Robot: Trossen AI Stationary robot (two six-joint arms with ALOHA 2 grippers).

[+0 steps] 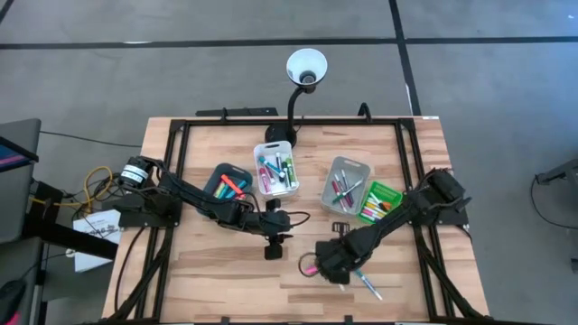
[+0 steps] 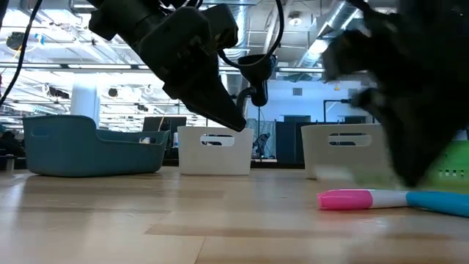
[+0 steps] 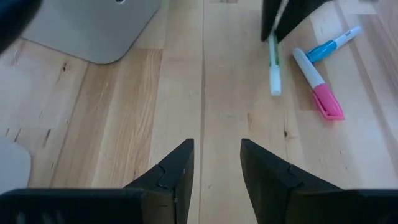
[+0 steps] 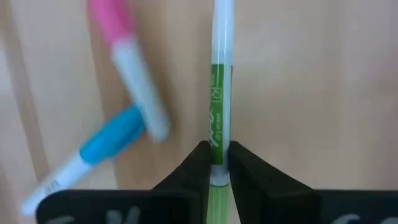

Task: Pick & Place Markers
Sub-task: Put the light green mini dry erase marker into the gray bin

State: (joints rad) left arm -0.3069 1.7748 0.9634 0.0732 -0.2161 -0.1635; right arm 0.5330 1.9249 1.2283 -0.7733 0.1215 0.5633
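green-and-white marker, pink-capped marker, blue-capped marker, teal bin

This looks like a robotics lab in a big open industrial hall: a wooden bench in a black metal frame stands on grey concrete floor, with exposed ceiling ducts, strip lights and workstations visible across the room.
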